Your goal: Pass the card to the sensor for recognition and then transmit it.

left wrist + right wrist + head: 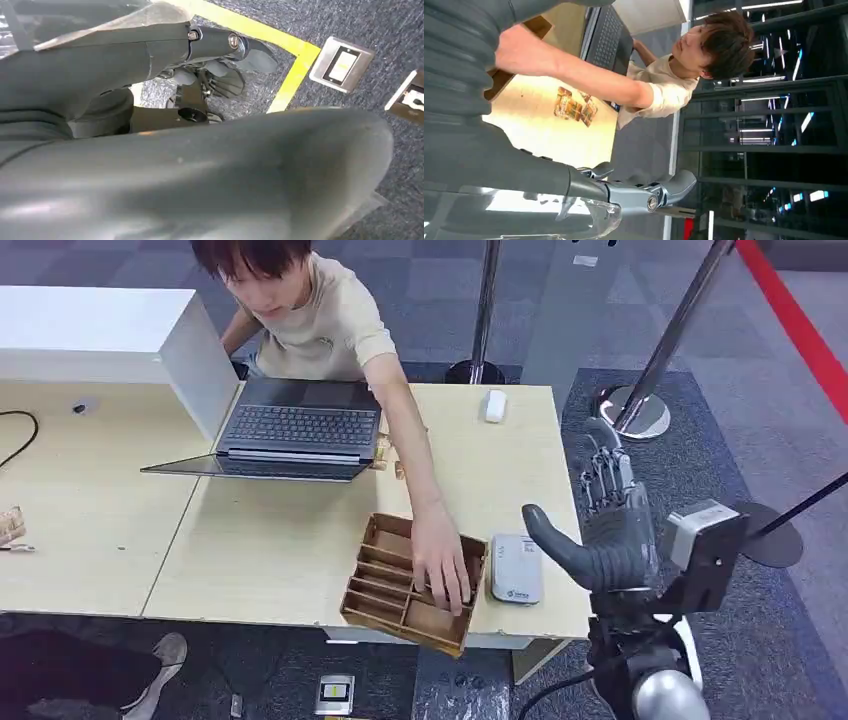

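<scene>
The table (280,550) bears a laptop (290,430), wooden tray (385,585) and white sensor (516,568).

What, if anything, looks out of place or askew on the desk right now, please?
The wooden tray sits skewed, one corner overhanging the desk's front edge, with a person's hand in it. The right hand holds nothing.

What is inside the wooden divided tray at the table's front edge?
The wooden tray has several slotted compartments that look bare. A person's hand reaches into its right side and covers those compartments, so any card there is hidden.
</scene>
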`<state>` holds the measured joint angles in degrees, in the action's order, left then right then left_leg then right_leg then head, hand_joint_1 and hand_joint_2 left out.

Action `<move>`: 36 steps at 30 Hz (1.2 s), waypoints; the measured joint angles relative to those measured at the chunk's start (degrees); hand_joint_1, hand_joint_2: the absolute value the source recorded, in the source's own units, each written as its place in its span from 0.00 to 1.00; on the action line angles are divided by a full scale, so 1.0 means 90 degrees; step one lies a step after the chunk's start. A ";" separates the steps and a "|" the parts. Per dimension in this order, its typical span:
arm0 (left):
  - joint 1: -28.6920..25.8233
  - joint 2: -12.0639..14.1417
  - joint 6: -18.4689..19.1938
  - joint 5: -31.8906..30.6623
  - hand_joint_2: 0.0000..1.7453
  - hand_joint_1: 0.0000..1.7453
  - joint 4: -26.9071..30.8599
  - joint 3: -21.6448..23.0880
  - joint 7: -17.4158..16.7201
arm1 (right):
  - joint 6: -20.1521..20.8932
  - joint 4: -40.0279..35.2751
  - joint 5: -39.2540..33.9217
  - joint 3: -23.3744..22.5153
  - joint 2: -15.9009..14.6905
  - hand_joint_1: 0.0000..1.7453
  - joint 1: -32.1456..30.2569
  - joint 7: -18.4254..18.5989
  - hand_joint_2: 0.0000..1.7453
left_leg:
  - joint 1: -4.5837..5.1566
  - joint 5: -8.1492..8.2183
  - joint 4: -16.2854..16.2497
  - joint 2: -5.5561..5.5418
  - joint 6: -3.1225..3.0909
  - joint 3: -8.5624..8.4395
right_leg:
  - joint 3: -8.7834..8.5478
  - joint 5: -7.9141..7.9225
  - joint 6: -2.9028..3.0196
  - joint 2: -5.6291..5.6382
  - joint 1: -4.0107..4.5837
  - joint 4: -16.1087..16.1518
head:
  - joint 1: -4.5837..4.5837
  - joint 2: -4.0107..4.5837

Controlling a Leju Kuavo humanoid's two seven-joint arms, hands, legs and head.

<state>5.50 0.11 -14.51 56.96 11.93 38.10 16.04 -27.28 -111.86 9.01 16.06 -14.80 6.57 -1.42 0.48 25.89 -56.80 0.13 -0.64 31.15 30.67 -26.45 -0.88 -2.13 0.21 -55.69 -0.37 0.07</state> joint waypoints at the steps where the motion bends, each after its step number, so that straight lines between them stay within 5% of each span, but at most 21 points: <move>1: 0.0001 -0.0002 -0.0027 0.0002 0.00 0.00 0.0000 0.0000 0.0005 | 0.0005 -0.0012 0.0005 -0.0002 -0.0007 0.00 0.0000 -0.0012 1.00 | 0.0000 0.0000 0.0000 0.0000 0.0000 0.0000 | -0.0001 0.0000 0.0000 0.0000 0.0000 0.0000 | 0.0000 0.0000; 9: -0.0006 -0.0036 -0.0258 0.0117 0.00 0.00 0.0000 -0.0010 0.0311 | 0.0065 -0.0078 -0.0068 -0.0102 -0.0107 0.00 0.0002 -0.0019 1.00 | 0.0001 0.0000 0.0000 0.0000 0.0000 -0.0002 | -0.0002 0.0000 0.0000 0.0000 -0.0001 0.0000 | 0.0000 0.0000; 24: -0.0004 -0.0029 -0.0114 0.0014 0.00 0.00 -0.0002 -0.0010 -0.0092 | 0.0007 -0.0078 0.0080 -0.0163 -0.0121 0.00 -0.0161 -0.0102 1.00 | 0.0000 0.0000 0.0000 0.0000 0.0000 -0.0003 | -0.0003 0.0000 0.0000 0.0000 0.0000 0.0000 | 0.0000 0.0000; 25: -0.0004 -0.0029 -0.0141 0.0012 0.00 0.00 -0.0002 -0.0007 -0.0090 | -0.0015 -0.0078 0.0211 -0.0163 -0.0129 0.00 -0.0165 -0.0092 0.00 | 0.0000 0.0000 0.0000 0.0000 0.0000 -0.0003 | -0.0003 0.0000 0.0000 0.0000 0.0000 0.0000 | 0.0000 0.0000; 36: -0.0001 -0.0017 -0.0343 -0.0082 0.00 0.00 -0.0002 -0.0007 0.0024 | 0.0185 -0.0041 0.1871 -0.0150 -0.0335 0.00 -0.0182 0.0699 0.00 | 0.0001 0.0000 0.0000 0.0000 0.0000 -0.0003 | -0.0003 0.0000 0.0000 0.0000 -0.0001 0.0000 | 0.0000 0.0000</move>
<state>5.49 -0.04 -17.59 56.22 11.91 38.03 16.26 -25.62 -112.24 25.84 14.71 -17.81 4.93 4.87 0.48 25.89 -56.80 0.13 -0.64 31.13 30.64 -26.45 -0.88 -2.13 0.20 -55.69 -0.37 0.07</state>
